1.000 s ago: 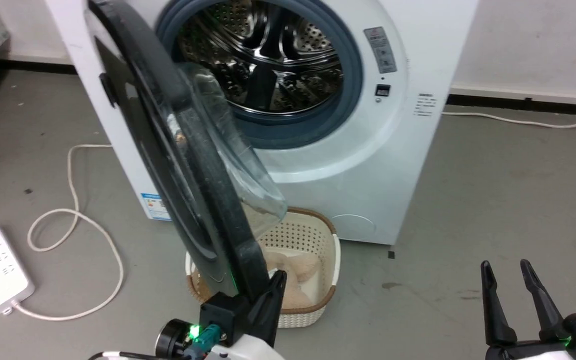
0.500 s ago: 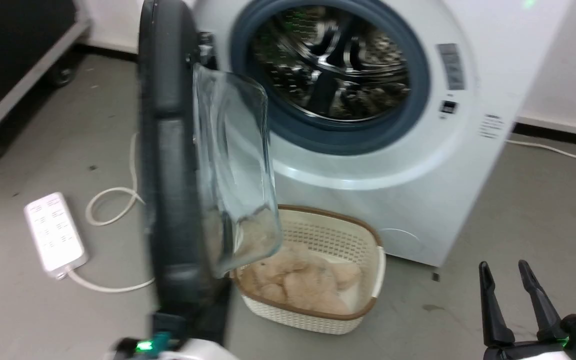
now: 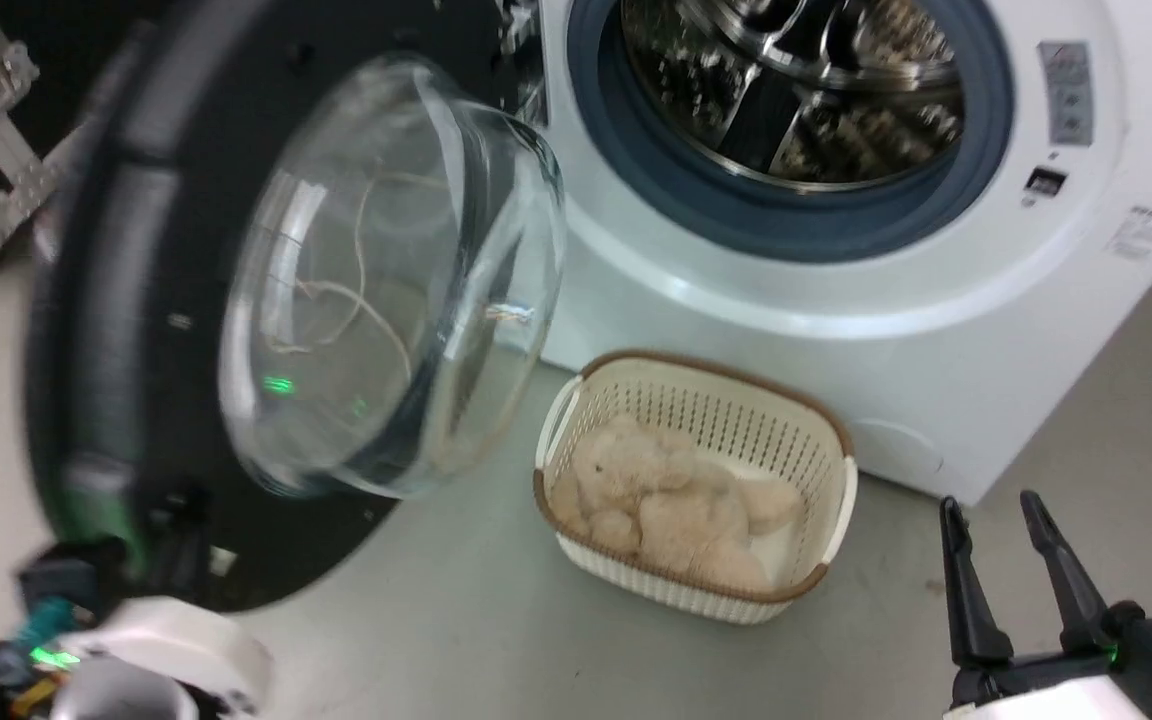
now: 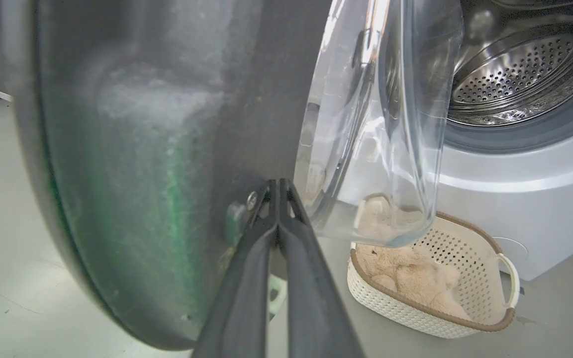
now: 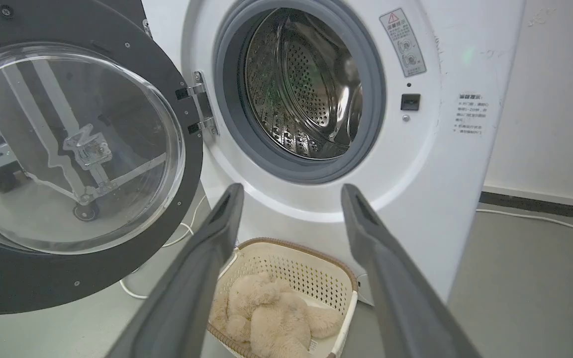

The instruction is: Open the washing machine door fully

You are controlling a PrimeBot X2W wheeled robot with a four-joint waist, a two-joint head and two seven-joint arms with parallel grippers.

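My left claw (image 4: 279, 185), fingers pressed together, empty, touches the washing machine door (image 4: 157, 149) at left. My right claw (image 3: 989, 500): spread open, empty.

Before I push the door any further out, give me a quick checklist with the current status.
1. Door wide of the drum: ok.
2. Door at the stop of its hinge: cannot tell.
3. Left end effector shut, tips against the door's inner face: ok.
4. Right end effector open, apart from everything: ok.
5. Basket on the floor beside the door, out of its outward swing: ok.
6. Room behind the door: a metal rack stands back there.
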